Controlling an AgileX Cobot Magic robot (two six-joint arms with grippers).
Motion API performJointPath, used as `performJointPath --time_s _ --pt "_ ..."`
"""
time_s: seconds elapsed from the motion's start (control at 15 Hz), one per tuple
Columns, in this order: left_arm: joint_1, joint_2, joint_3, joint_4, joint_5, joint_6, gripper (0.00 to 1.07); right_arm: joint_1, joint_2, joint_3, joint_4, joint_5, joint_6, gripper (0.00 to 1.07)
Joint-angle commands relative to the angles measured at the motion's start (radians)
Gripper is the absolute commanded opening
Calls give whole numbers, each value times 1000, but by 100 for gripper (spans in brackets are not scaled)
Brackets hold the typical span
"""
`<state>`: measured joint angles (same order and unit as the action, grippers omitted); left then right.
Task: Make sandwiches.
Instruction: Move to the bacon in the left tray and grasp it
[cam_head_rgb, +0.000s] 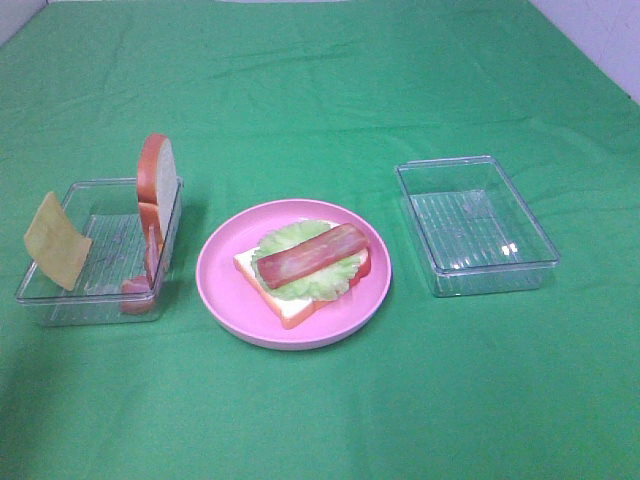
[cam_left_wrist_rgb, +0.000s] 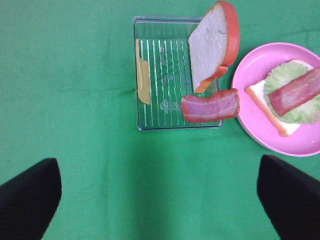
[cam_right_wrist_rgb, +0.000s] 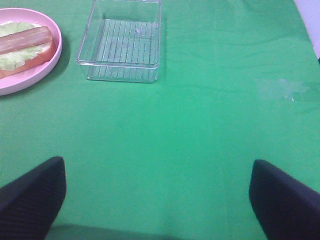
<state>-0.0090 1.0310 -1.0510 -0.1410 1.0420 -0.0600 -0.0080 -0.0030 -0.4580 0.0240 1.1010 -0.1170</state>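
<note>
Left gripper (cam_left_wrist_rgb: 160, 200) and right gripper (cam_right_wrist_rgb: 160, 200) both spread wide, empty. Centre frame: bread (cam_head_rgb: 287, 300), lettuce (cam_head_rgb: 285, 238), 1 bacon strip (cam_head_rgb: 312, 255) stacked on pink plate (cam_head_rgb: 222, 295). Left-side tray (cam_head_rgb: 80, 305) holds second slice (cam_head_rgb: 157, 175), spare bacon (cam_left_wrist_rgb: 210, 105), cheese (cam_head_rgb: 57, 255).

I see my right fingers (cam_right_wrist_rgb: 30, 200) spread wide over the tabletop (cam_right_wrist_rgb: 175, 140); a clear tray (cam_right_wrist_rgb: 120, 73) sits near the plate (cam_right_wrist_rgb: 36, 72) holding bacon (cam_right_wrist_rgb: 25, 40).

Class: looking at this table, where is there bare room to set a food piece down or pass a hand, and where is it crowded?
Free: the green cloth in front of everything, the strip between pink plate and right tray, and that tray's bare floor. Crowded: the left tray, where bread slice, cheese and bacon lean.
</note>
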Motion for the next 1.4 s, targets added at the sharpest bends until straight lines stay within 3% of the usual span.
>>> performJointPath --time_s 0.07,0.27,0.6,0.73,0.8,0.93,1.0,1.13,1.4 --pt "-4 152 -78 -11 40 3 100 -4 -34 3 2 -1 -4 95" --pt "-54 302 -124 -5 40 -21 100 -4 -34 3 2 -1 -4 95" --pt "-282 565 -218 53 13 -157 100 -4 -34 3 2 -1 -4 95" --pt "-365 655 -252 125 12 -297 100 -4 -34 3 2 -1 -4 95" --pt "-434 721 -299 187 30 -439 100 -4 -34 3 2 -1 -4 95" --pt "-492 758 -313 256 20 -497 100 -4 -34 3 3 -1 -4 95" --pt "-520 777 -313 318 22 -548 100 -4 -34 3 3 -1 -4 95" --pt "-529 799 -313 352 -13 -643 100 -4 -34 3 3 -1 -4 95" --pt "-528 828 -313 338 -107 -678 100 -4 -34 3 3 -1 -4 95"
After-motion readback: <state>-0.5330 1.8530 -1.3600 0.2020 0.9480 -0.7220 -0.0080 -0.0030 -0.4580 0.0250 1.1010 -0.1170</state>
